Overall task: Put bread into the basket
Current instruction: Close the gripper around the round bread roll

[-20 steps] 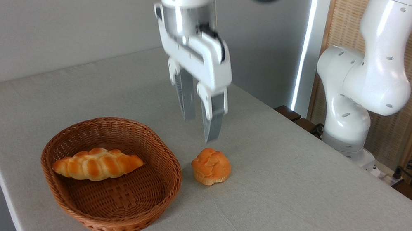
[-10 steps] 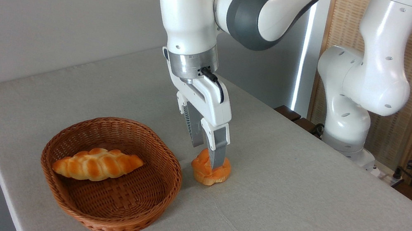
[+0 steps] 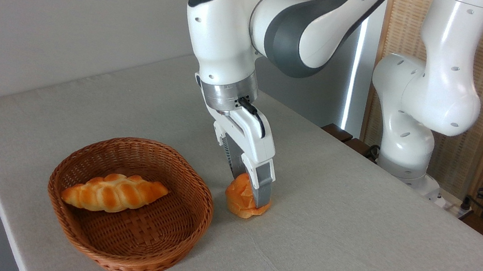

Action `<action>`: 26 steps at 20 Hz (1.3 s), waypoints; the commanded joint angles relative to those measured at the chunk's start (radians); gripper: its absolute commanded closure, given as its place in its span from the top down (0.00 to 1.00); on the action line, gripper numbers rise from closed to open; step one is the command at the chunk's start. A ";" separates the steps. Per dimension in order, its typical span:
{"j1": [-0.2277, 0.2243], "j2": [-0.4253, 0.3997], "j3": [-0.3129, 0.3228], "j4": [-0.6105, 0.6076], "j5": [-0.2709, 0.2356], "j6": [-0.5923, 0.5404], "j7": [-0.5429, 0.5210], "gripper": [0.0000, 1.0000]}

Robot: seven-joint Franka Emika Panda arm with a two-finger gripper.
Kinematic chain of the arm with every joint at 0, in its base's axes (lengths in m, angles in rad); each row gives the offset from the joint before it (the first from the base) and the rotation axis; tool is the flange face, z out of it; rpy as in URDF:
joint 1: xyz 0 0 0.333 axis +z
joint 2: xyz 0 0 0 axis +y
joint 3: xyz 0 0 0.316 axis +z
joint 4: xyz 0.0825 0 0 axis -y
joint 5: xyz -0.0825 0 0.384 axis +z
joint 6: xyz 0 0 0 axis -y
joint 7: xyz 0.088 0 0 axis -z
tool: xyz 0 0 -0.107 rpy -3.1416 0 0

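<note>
The bread (image 3: pixel 240 199) is golden-orange with a paler base; the basket (image 3: pixel 166 235) is reddish-brown woven wicker, holding a golden braided loaf (image 3: pixel 114 192). The table (image 3: pixel 349 252) cloth is pale grey, the arm (image 3: pixel 289 26) white and grey.

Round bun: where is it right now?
The bun sits on the table near the picture's centre, just right of the wicker basket and outside it, with the gripper fingers down on either side of it.

We see the bread (image 3: pixel 241 199) on the counter (image 3: pixel 349 252) just right of the basket (image 3: pixel 187 224), which holds a braided loaf (image 3: pixel 114 192).
</note>
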State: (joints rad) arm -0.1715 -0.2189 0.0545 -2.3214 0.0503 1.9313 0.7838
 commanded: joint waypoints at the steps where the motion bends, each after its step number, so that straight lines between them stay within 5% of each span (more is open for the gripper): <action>1: -0.016 -0.002 0.019 -0.015 0.014 0.026 0.020 0.70; 9: -0.020 0.006 0.018 -0.015 0.069 0.026 0.020 0.45; 14: -0.019 0.012 0.018 -0.013 0.069 0.026 0.020 0.42; 19: -0.022 0.010 0.004 -0.006 0.072 0.025 0.018 0.29; 26: -0.022 0.010 -0.018 0.049 0.074 -0.027 0.018 0.27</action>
State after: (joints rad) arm -0.1900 -0.2116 0.0353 -2.3156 0.1070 1.9349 0.7845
